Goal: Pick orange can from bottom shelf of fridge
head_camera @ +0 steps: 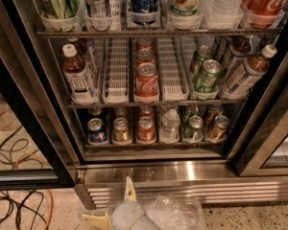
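The fridge (201,169) stands open in front of me. Its bottom shelf (153,143) holds a row of drinks. The orange can (120,130) stands upright second from the left, between a blue can (97,131) and a red can (145,129). My gripper (113,206) is low at the bottom edge of the view, in front of the steel base and well below the shelf. Its two cream fingers (129,191) are spread apart and hold nothing. The wrist behind it is next to clear plastic.
Right of the red can stand a water bottle (170,126), a green can (193,129) and a tilted brown can (217,128). The shelf above holds red cola cans (146,80), bottles and green cans. Black door frames flank the opening. Cables (14,210) lie on the floor at left.
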### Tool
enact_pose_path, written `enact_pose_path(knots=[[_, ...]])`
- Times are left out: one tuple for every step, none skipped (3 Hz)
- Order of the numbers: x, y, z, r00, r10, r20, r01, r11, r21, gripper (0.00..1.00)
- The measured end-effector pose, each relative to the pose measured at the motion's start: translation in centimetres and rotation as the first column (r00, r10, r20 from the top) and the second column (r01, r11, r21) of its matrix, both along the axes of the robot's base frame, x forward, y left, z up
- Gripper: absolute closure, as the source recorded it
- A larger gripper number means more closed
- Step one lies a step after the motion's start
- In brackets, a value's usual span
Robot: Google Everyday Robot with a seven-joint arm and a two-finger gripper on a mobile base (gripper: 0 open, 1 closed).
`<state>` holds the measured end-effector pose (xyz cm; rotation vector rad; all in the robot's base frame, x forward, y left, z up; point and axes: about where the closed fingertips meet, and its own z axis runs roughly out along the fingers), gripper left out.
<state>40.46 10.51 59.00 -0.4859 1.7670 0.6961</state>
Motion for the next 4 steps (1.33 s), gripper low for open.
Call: enact_pose_path(knots=[[0.7,-0.7,-0.6,0.9972,-0.073,0.017,0.072,0.997,0.039,0.0],[0.4,-0.4,-0.8,0.9977,-0.065,0.021,0.064,0.997,0.044,0.0],[1.6,-0.3,-1.0,0.9935,-0.076,0.085,0.073,0.997,0.033,0.0],[3.9,-1.5,0.3,0.9773,-0.112,0.179,0.114,0.993,0.0,0.0]])
